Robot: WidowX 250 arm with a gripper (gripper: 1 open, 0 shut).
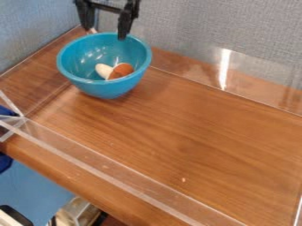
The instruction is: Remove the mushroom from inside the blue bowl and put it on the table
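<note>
The blue bowl (104, 66) stands at the back left of the wood-grain table (189, 132). Inside it lies the mushroom (115, 71) on its side, cream stem to the left and orange-brown cap to the right. My gripper (106, 29) hangs pointing down just above the bowl's far rim, its two black fingers (86, 21) spread wide apart with nothing between them. It does not touch the mushroom.
Low clear acrylic walls (224, 66) edge the tabletop at the back, left and front. A blue-grey fabric panel (213, 22) rises behind the table. Bare wood stretches to the right of and in front of the bowl.
</note>
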